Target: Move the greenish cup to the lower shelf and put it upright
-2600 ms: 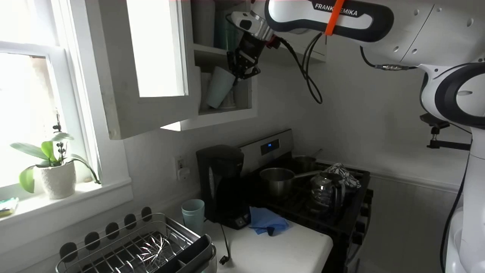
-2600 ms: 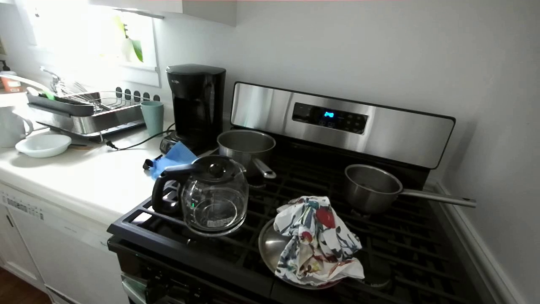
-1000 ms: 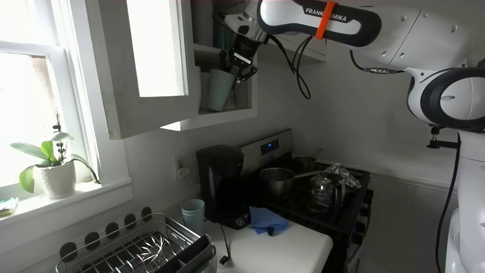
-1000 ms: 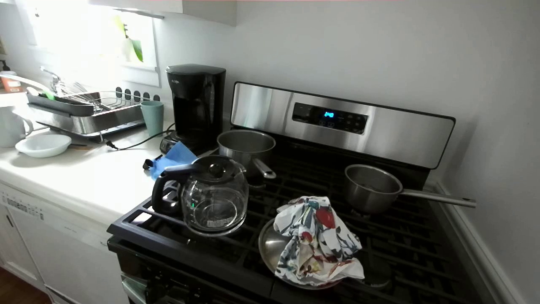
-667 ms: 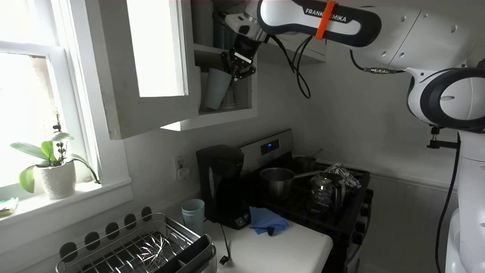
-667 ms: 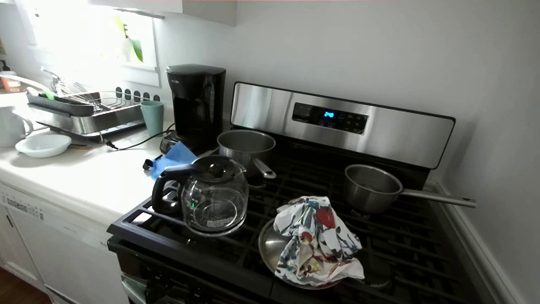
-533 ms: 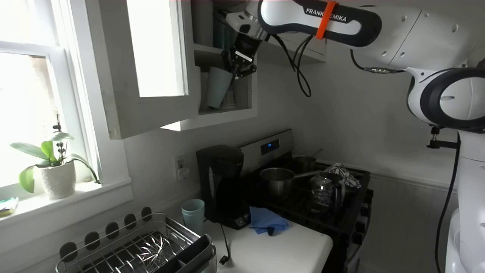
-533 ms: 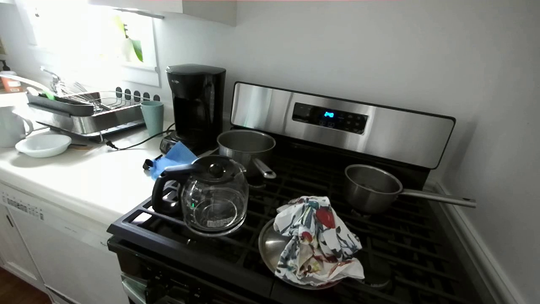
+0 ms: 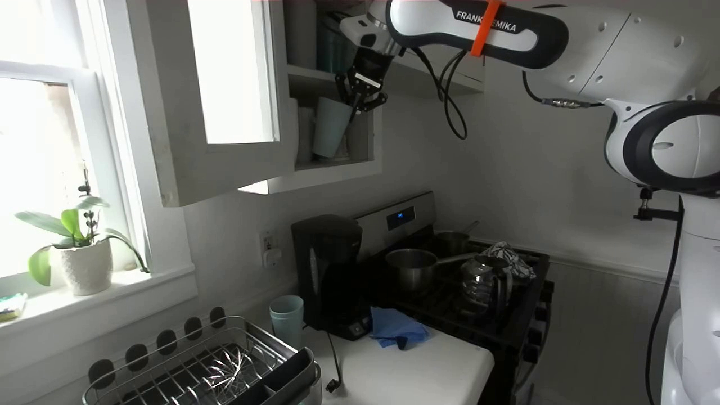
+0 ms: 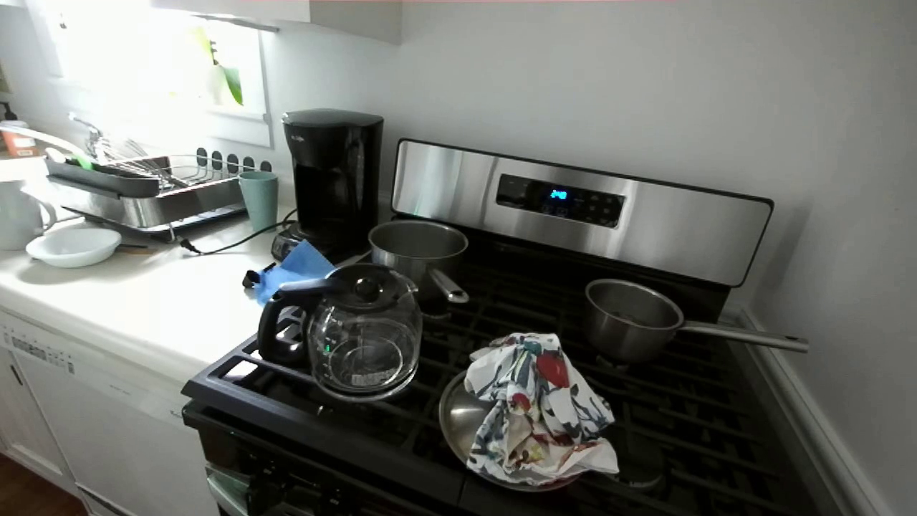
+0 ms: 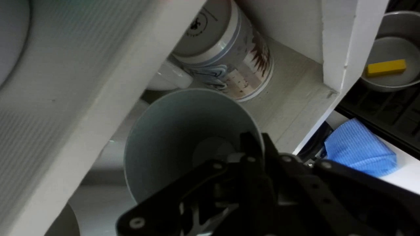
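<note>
The cup is over the lower shelf, near a mug.

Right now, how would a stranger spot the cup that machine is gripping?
Find the white wall cupboard above the black coffee maker, its door open. At its lower opening, dark fingers pinch the rim of a tilted greenish cup. Unlike the patterned mug near it, that cup is plain and mouth-up.

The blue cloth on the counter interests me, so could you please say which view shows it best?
The wrist view shows the blue cloth best: it appears largest there, its ribbed texture clear. Both exterior views show it smaller, beside the coffee maker; in an exterior view, the coffee pot hides part of it.
</note>
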Motion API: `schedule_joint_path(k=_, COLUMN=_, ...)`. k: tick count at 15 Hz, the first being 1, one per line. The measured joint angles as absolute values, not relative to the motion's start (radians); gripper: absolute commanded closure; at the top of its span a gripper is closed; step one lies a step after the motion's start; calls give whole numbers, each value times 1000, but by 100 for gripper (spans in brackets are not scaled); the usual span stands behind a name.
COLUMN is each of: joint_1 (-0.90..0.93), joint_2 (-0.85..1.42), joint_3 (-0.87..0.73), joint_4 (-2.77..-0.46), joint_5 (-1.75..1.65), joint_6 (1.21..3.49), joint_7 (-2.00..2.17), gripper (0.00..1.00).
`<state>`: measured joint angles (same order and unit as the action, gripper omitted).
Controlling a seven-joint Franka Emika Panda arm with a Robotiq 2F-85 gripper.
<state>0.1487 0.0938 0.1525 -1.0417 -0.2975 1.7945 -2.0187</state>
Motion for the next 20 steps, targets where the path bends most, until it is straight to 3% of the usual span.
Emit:
schedule_joint_path(k=3, joint_1=149, joint_2=94, joint_3=153, joint_4=-1042, joint_5=-298, joint_6=1764, joint_7=-2022, gripper=99)
schedule_joint_path(k=4, joint_1=149, joint_2=94, joint_3=153, joint_4=-1042, joint_5=-298, joint_6=1757, joint_7=-2024, gripper=69)
schedule_joint_path(k=5, joint_1=149, joint_2=95, joint_3=153, joint_4=-1042, joint_5=-298, joint_6=1752, joint_7=-2027, gripper=68)
schedule_joint_path(k=7, joint_1=149, joint_2=96, joint_3=153, joint_4=-1042, joint_5=-301, joint_6=1752, joint_7=-2029, gripper=56)
schedule_joint_path(k=14, joint_1=149, joint_2=97, joint_3=153, joint_4=-1041, joint_5=-306, joint_6=1776, joint_7=-2030, gripper=6)
schedule_joint_path(k=16, joint_1=149, joint_2=98, joint_3=153, joint_4=-1041, joint_5=-307, joint_6=1799, joint_7=-2028, gripper=0)
schedule_joint_path(k=20, joint_1=149, joint_2=98, joint_3=153, joint_4=-1040, joint_5=-307, joint_6=1848, joint_7=-1956, gripper=0)
